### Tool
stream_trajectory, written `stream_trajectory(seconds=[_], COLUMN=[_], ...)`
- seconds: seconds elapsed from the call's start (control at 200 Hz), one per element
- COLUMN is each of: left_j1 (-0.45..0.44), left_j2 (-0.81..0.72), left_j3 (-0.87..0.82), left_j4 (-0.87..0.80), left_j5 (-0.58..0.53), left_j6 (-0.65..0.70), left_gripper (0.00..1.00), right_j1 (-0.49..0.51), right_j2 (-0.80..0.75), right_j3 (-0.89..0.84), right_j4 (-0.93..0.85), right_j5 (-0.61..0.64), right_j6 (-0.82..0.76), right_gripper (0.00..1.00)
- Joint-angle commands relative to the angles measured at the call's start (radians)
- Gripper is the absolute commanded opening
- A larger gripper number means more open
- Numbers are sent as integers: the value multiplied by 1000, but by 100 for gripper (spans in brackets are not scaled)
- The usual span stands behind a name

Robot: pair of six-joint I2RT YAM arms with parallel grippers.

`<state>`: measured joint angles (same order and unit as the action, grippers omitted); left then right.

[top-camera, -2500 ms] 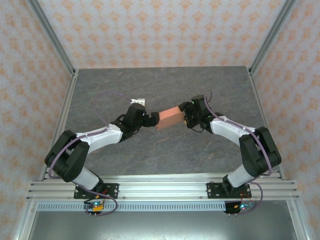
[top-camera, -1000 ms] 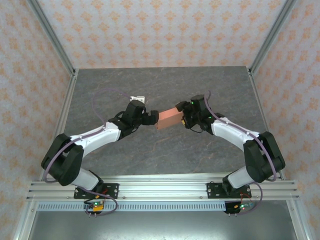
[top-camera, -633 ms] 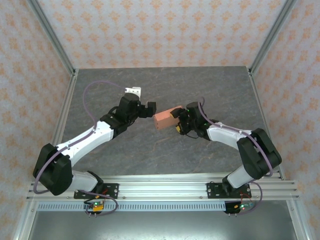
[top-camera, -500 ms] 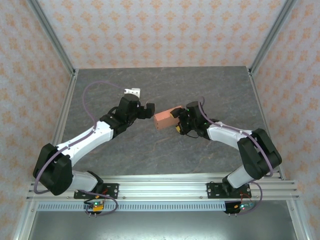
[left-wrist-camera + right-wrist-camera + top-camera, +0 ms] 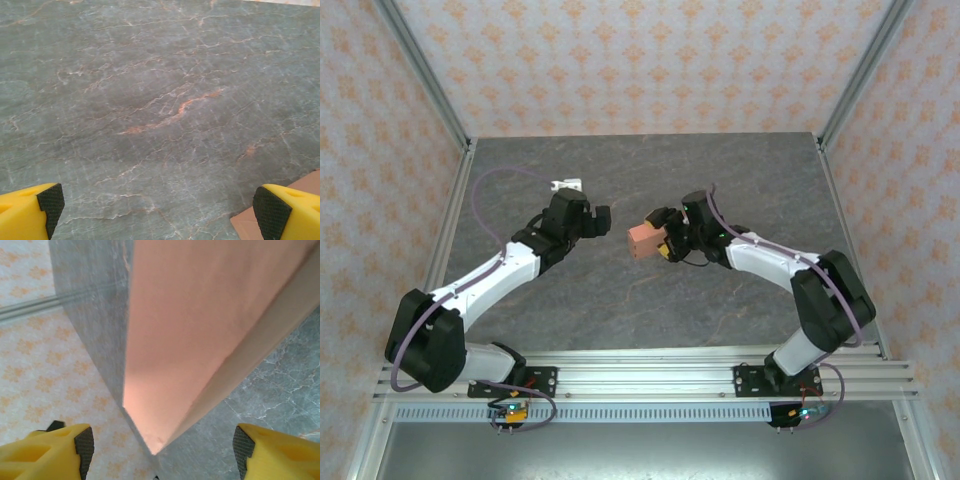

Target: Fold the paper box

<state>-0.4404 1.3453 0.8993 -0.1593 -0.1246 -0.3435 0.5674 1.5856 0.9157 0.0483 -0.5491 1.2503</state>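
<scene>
The paper box is a small salmon-orange folded box near the middle of the grey marble table. My right gripper is open around its right end. In the right wrist view the paper box rises close to the camera with one corner down between my right gripper, and neither pad touches it. My left gripper stands open a short way to the left, apart from the box. The left wrist view has my left gripper open over bare table, with a box corner by the right fingertip.
Aluminium frame posts and patterned walls close in the table on three sides. A slotted rail with both arm bases runs along the near edge. Purple cables loop off the arms.
My left gripper has moved away from the box and drawn back to the left. The right arm has carried the box a little left and turned it, and its fingers still stand open.
</scene>
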Motion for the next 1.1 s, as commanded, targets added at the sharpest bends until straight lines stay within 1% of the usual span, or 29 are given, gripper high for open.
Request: stream_trajectory(seconds=[0.0,0.05,0.18,0.315,0.41,0.506,0.596,0.736,0.946,1.096], left_j1=[13,17,22,23,24,24,24,24,24,24], left_j2=[-13,-15,-16,-15,-21,-27,-25,-24,-15,-28], left_j3=[-13,-28,-44,-43,-50,-61,-69,-75,-67,-77], left_j4=[-40,-29,-24,-35,-38,-32,-25,-21,-31,-36], left_j5=[-47,-47,-46,-50,-61,-68,-70,-78,-77,-83], left_j6=[-22,-30,-45,-45,-46,-57,-69,-84,-93,-101], left_gripper=[100,100,100,100,100,100,100,100,100,100], right_j1=[3,4,3,14,28,40,43,42,43,44], right_j2=[26,34,51,13,-4,11,35,70,132,100], right_j3=[12,10,2,35,85,138,147,129,116,163], right_j4=[-58,-87,-54,-86,-129,-199,-240,-274,-241,-293], right_j5=[-2,7,-18,-8,-13,-31,-54,-85,-137,-115], right_j6=[-38,-44,-21,-38,-92,-162,-198,-203,-159,-202], right_gripper=[75,75,75,75,75,75,75,75,75,76])
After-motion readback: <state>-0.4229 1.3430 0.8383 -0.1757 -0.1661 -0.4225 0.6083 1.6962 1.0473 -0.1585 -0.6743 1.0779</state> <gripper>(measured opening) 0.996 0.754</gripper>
